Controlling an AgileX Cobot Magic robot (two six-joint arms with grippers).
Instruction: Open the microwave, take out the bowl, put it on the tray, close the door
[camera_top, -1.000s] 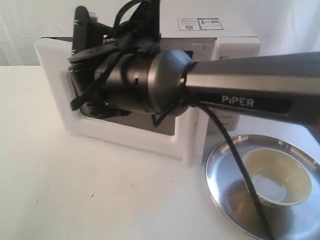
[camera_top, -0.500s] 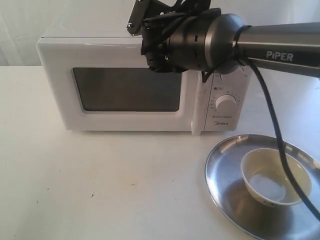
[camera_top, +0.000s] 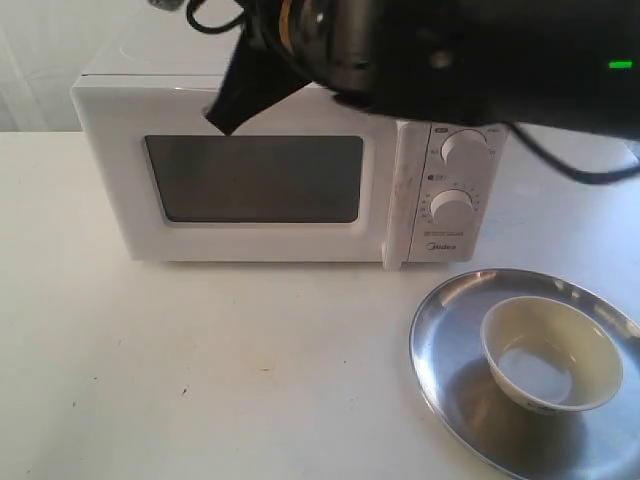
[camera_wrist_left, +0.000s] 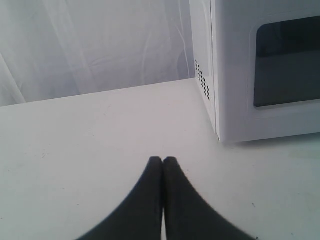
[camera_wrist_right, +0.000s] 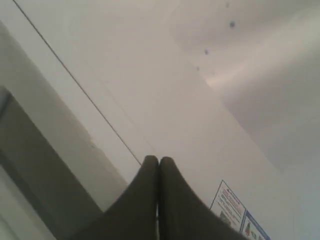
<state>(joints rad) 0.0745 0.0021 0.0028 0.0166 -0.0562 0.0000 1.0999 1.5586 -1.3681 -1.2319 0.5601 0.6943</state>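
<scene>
Door (camera_top: 255, 180) of the microwave (camera_top: 460, 232) is shut flush, both knobs (camera_top: 452, 204) showing. Bowl (camera_top: 550, 352) sits upright inside the tray (camera_top: 450, 395), toward its right half, on the table (camera_top: 200, 370) just in front of the microwave's right corner. Right gripper (camera_wrist_right: 158, 162) has its fingers pressed together, holding nothing, above the microwave top near a sticker (camera_wrist_right: 235, 212); its arm (camera_top: 450, 50) is a dark blur across the top. Left gripper (camera_wrist_left: 162, 161) is also fully closed and empty, low over bare table beside the microwave's left side.
</scene>
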